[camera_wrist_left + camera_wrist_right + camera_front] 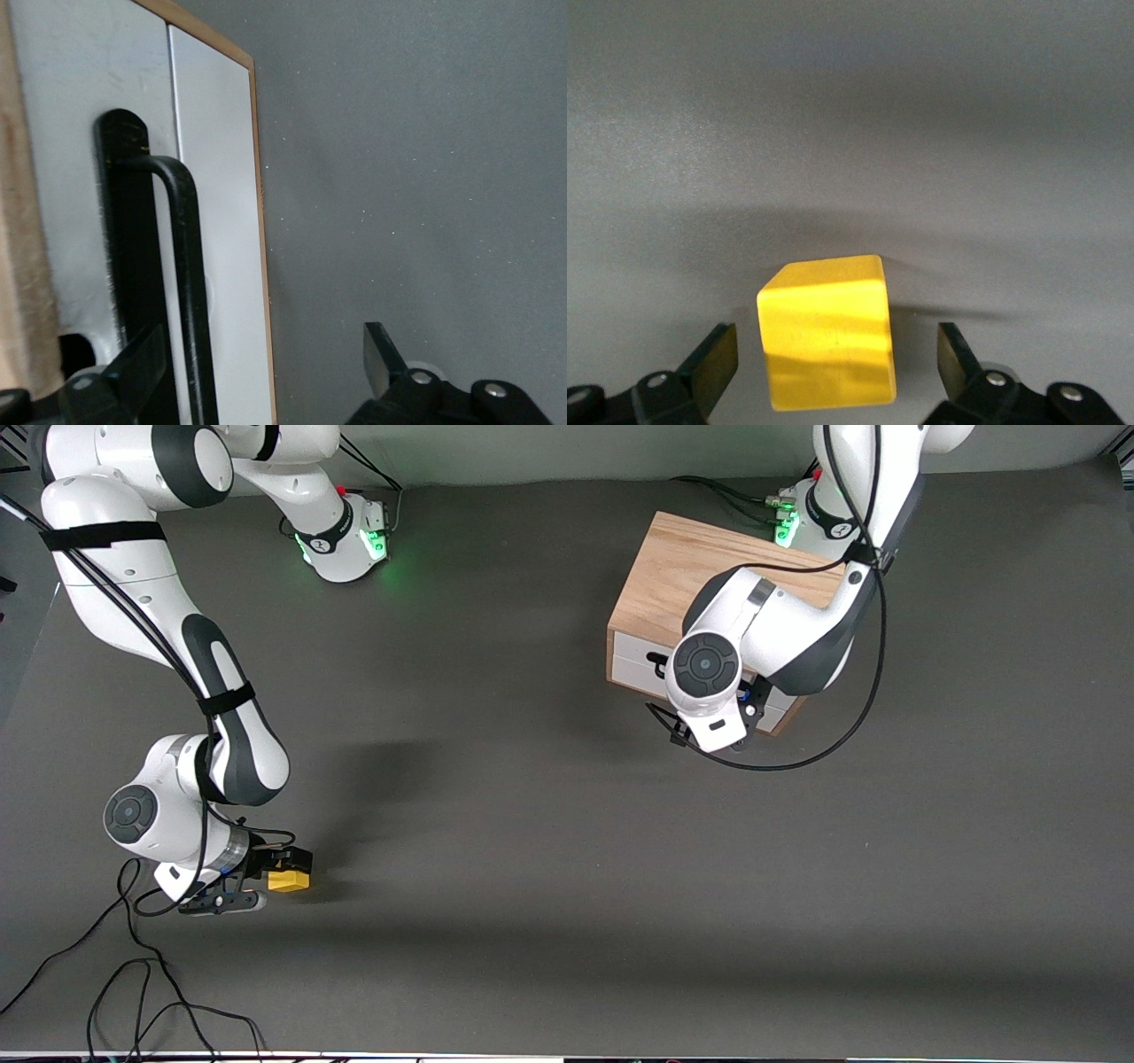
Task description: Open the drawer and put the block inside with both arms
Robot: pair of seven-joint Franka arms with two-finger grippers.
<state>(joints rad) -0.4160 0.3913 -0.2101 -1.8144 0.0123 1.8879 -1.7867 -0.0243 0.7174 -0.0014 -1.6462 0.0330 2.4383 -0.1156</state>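
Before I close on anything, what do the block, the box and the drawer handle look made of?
Block: solid yellow, matte, rounded edges; painted wood or plastic, can't tell which. Box: light oak-grain wood or veneer, grain lines visible, satin finish. Handle: black bar, slight sheen, probably painted metal. Drawer front: smooth white, looks laminated.

Even, soft overhead light fills the scene. The dark grey matte table (549,886) carries broad, diffuse arm shadows and no glare. Green glows spill from the arms' lit bases (376,545). The small bright yellow cube (827,332) shows banded shadows. Close wrist views look slightly soft.
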